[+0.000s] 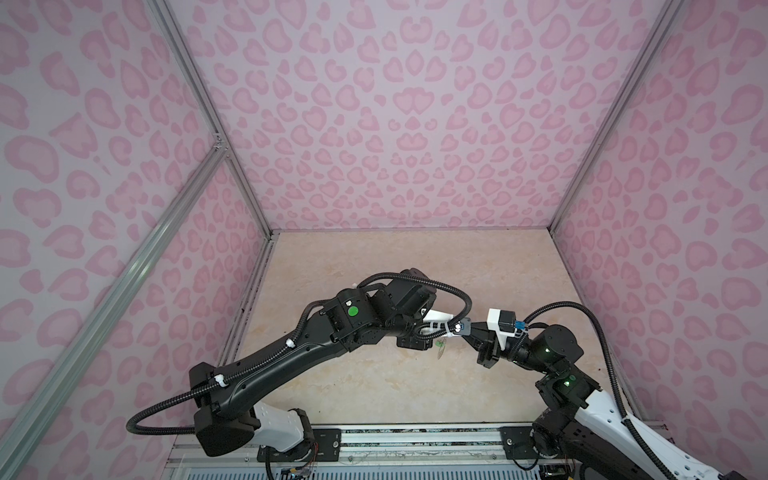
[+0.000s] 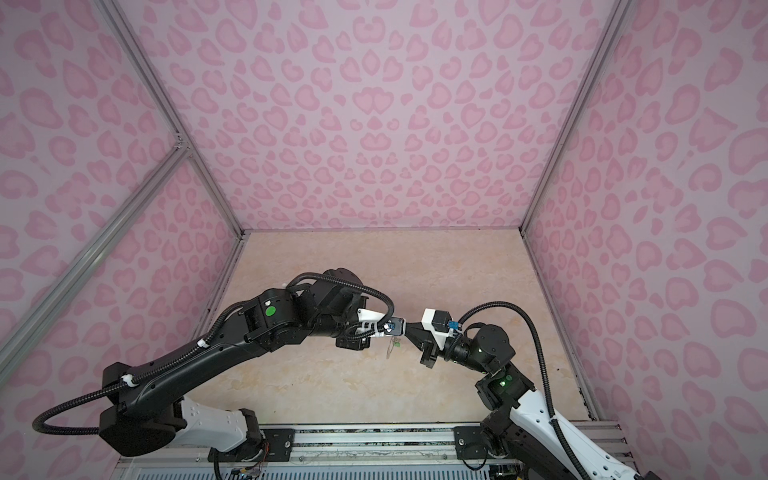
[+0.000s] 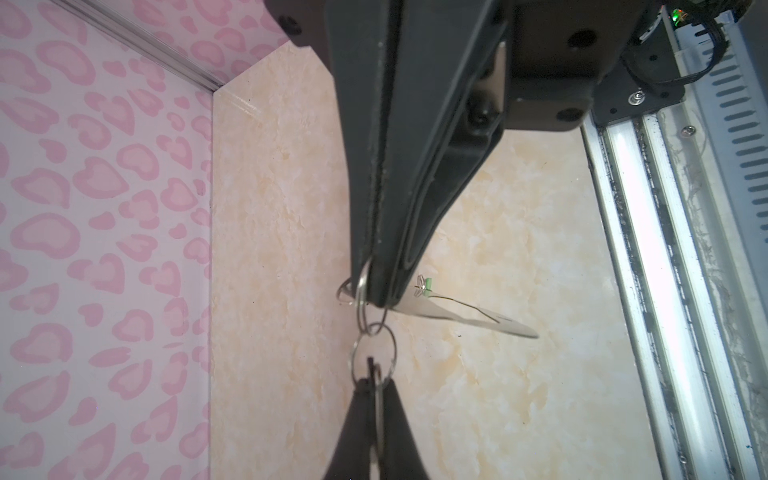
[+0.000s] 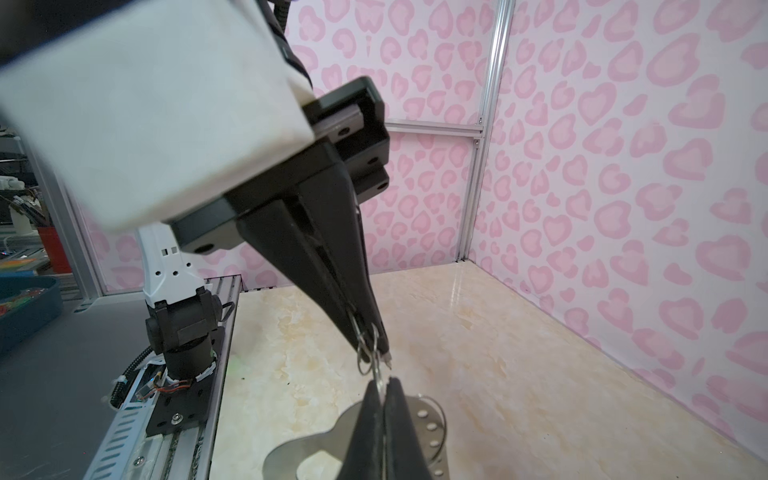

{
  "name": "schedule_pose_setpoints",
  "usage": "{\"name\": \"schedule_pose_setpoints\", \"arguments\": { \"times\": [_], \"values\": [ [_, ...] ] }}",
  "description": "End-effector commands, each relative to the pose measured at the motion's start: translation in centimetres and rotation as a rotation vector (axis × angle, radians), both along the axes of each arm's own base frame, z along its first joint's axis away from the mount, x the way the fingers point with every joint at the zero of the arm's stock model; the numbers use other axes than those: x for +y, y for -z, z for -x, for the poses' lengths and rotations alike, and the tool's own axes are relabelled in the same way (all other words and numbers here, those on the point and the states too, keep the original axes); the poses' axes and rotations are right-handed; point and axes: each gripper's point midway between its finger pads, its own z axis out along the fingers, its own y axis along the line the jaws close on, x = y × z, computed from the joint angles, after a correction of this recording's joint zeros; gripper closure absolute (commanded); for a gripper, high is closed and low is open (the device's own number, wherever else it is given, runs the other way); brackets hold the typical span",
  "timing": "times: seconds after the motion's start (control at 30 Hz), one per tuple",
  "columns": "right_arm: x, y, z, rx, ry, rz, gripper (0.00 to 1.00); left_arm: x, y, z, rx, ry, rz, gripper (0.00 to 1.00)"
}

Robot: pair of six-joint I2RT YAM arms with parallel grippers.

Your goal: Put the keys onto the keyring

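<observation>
Left arm (image 1: 282,357) and right arm (image 1: 552,349) bend inward, fingers (image 4: 324,270) pinching wire rings (image 3: 374,353).

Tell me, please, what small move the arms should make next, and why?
Probably open the left gripper a little to let go: its wire ring already looks linked through the second ring, pinched by the right gripper beside the keyring. Both jaws are shut.
</observation>
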Motion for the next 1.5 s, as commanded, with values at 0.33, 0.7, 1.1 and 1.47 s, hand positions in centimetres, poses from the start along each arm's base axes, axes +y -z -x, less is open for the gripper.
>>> {"name": "schedule_pose_setpoints", "arguments": {
  "times": [0.33, 0.7, 1.1, 1.47],
  "values": [
    [0.3, 1.3, -0.1, -0.079, 0.063, 0.151, 1.00, -1.1, -0.9, 0.6, 0.054, 0.021, 0.042, 0.97],
    [-0.4, 2.1, -1.1, -0.080, 0.142, 0.217, 1.00, -0.8, -0.7, 0.1, 0.049, -0.003, 0.006, 0.97],
    [-1.0, 2.3, -1.4, -0.107, 0.194, 0.270, 1.00, -0.5, -0.1, -0.6, 0.050, -0.047, -0.047, 0.97],
    [-1.1, 2.4, -0.3, -0.232, 0.213, 0.310, 1.00, -1.2, -1.4, -1.0, 0.124, -0.096, 0.048, 0.97]
  ]
}}
